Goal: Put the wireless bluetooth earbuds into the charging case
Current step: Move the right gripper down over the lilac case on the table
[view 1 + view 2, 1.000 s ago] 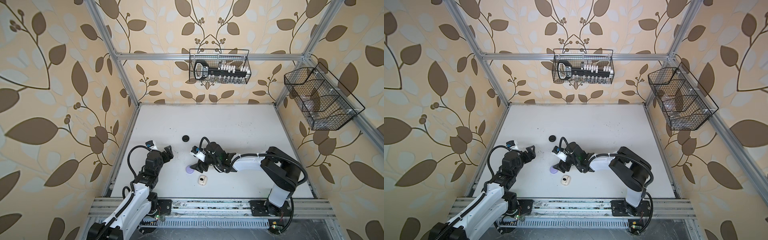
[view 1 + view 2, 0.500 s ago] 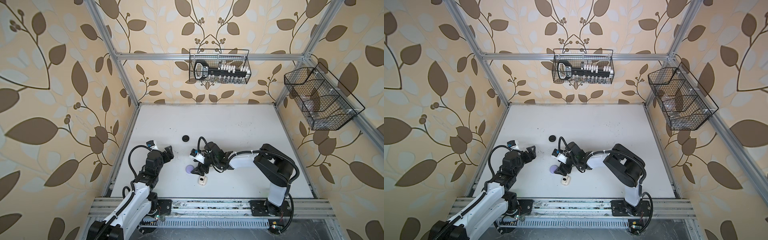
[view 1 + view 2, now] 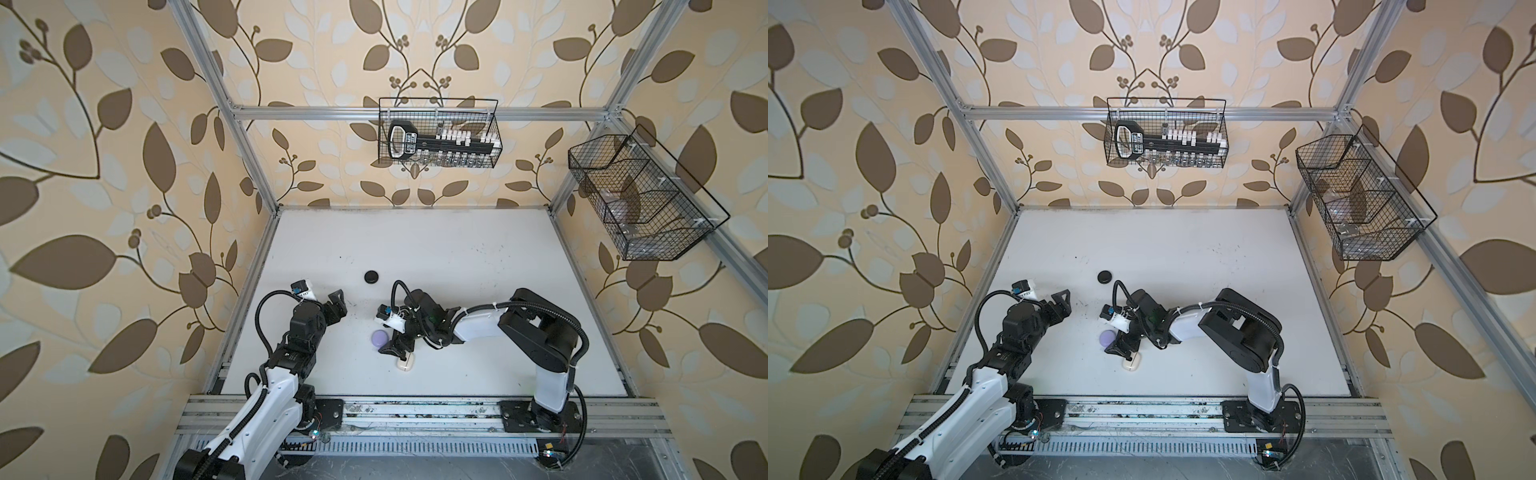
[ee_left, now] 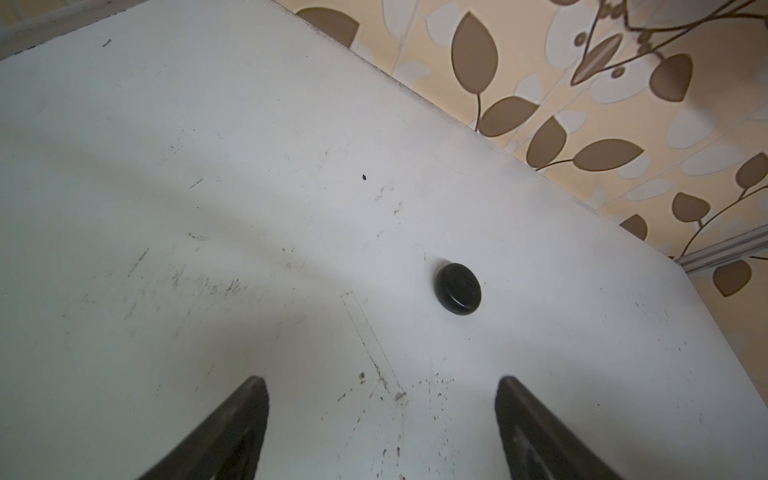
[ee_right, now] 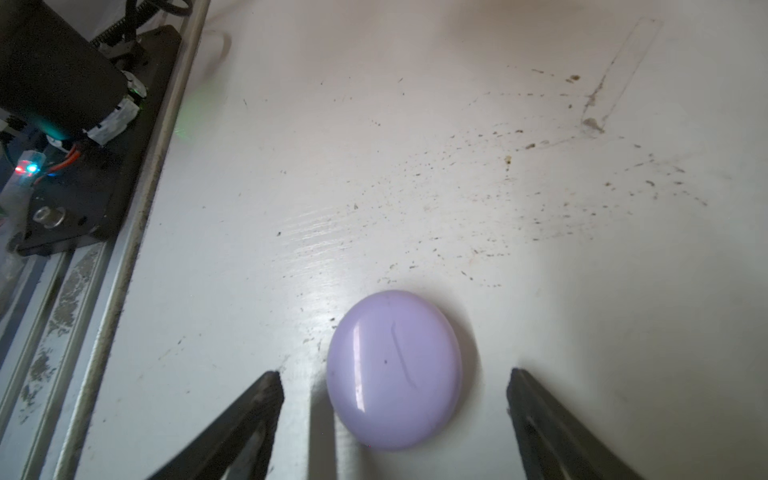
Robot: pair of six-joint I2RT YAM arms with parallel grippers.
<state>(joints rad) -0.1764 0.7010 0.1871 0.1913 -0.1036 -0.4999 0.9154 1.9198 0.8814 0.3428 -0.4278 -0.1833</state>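
— On the white surface (image 3: 457, 257), near the front: see the purple case (image 5: 395, 345)?
— Yes. Lies shut between the fingers (image 5: 232, 428) of the right tool (image 5: 394, 374), spread wide, not touching.
— And the left tool (image 4: 380, 380)?
— Spread wide too, holding nothing. Faces the black case (image 4: 458, 289), well apart.
— Cream case (image 3: 405, 364)?
— Just beside the right tool.

A lab test cell: aluminium frame (image 3: 311, 112), wallpapered panels (image 3: 104, 187), white tabletop (image 3: 457, 257).
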